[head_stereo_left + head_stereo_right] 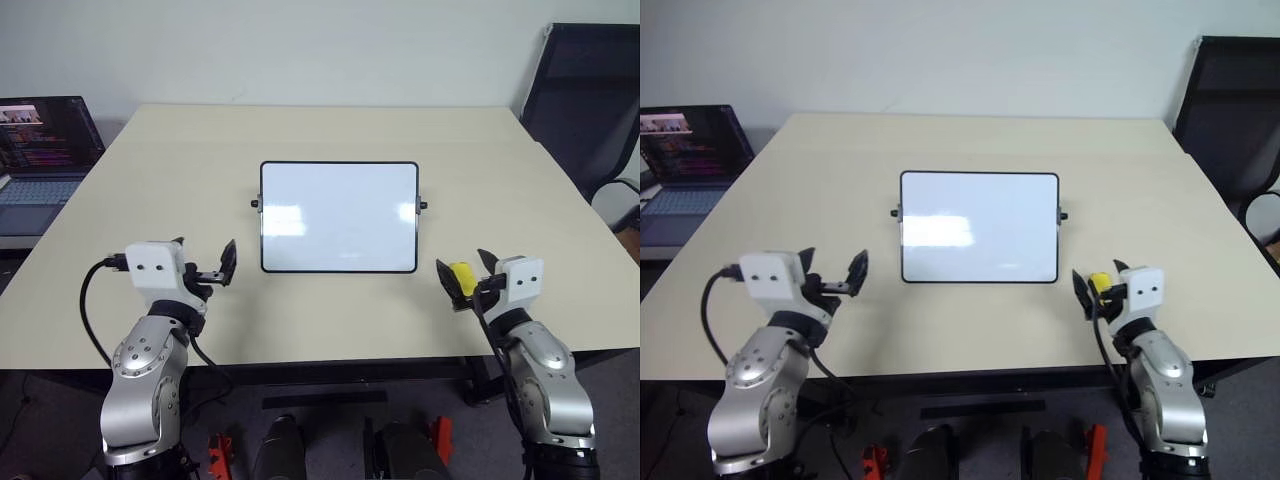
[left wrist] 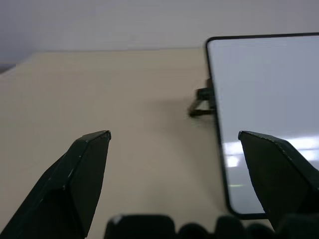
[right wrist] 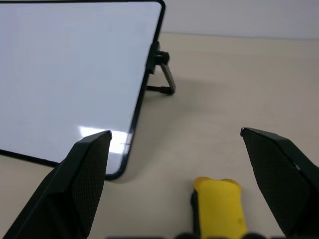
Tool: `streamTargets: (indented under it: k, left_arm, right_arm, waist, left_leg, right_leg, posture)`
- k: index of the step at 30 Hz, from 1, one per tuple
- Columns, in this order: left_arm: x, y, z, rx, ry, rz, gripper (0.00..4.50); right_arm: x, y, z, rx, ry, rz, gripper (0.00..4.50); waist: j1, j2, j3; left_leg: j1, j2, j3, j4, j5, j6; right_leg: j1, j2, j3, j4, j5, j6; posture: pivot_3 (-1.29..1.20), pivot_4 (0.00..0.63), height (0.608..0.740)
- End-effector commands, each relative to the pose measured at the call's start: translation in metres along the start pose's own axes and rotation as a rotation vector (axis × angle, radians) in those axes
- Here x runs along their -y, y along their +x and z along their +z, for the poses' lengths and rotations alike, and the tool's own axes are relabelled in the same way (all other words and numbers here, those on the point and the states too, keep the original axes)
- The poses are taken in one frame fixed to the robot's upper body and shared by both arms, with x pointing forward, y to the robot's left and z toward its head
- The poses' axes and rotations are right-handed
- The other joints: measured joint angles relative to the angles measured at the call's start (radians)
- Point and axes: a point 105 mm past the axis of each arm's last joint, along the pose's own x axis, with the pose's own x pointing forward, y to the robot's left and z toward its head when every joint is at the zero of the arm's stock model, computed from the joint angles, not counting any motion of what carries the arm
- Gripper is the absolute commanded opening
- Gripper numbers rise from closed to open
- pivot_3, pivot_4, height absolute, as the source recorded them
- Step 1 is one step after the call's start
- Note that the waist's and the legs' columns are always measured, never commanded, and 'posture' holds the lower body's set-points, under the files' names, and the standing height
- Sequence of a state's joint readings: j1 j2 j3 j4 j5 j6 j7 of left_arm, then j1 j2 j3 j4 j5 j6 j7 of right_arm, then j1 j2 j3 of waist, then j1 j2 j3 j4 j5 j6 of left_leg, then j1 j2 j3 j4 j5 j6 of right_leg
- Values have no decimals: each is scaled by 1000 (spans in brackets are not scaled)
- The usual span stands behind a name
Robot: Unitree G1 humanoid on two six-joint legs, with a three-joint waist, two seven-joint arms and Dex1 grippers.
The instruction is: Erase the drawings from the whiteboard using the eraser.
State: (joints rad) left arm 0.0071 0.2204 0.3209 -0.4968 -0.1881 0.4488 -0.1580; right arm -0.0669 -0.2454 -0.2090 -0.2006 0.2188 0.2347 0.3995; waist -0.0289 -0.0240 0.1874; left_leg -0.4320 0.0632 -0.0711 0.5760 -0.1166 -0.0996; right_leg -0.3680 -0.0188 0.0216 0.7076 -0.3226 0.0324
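Observation:
The whiteboard [image 1: 338, 215], white with a thin black frame and side knobs, stands propped in the middle of the table. The drawings are out of view; its face reads plain white with glare. The yellow eraser [image 3: 218, 203] lies between the spread fingers of my right gripper [image 1: 466, 270], which is open near the board's right front corner, and neither finger touches the eraser. My left gripper [image 1: 205, 258] is open and empty off the board's left front corner. In the left wrist view the board's left edge [image 2: 219, 124] runs beside one fingertip [image 2: 269, 159].
An open laptop [image 1: 40, 140] sits at the far left, beside the beige table [image 1: 330, 130]. A black chair [image 1: 585, 95] stands at the right rear. The board's small black stand leg [image 3: 167, 79] juts out on its right side. The table's front edge runs close under both grippers.

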Motion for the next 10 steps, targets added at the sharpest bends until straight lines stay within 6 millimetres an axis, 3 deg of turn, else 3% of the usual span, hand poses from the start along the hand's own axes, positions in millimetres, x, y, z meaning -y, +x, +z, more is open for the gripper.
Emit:
streamTargets:
  k: [1, 6, 10]
  left_arm:
    - [-3, -12, 13, 63, 45, 75, 4500]
    - [-4, -25, -5, 4, 36, 94, 4500]
    - [-6, -23, -9, 1, 23, 123, 4500]
  right_arm:
    - [26, 2, 8, 38, -35, -28, 4457]
    - [29, 3, 19, 49, -72, -6, 4457]
    - [36, 5, 22, 20, -90, -3, 4457]
  waist:
    - [0, 0, 0]
    - [0, 0, 0]
    - [0, 0, 0]
  left_leg:
    - [0, 0, 1, 0, 0, 0]
    - [-2, 1, 3, -4, 0, 0]
    - [-3, 1, 4, -5, -1, 0]
  right_leg:
    - [0, 0, 1, -1, 0, 0]
    - [-1, 1, 2, -4, -1, 2]
    - [-2, 1, 2, -7, 1, 7]
  posture:
    - [0, 150, 740]
    - [0, 150, 740]
    - [0, 150, 740]
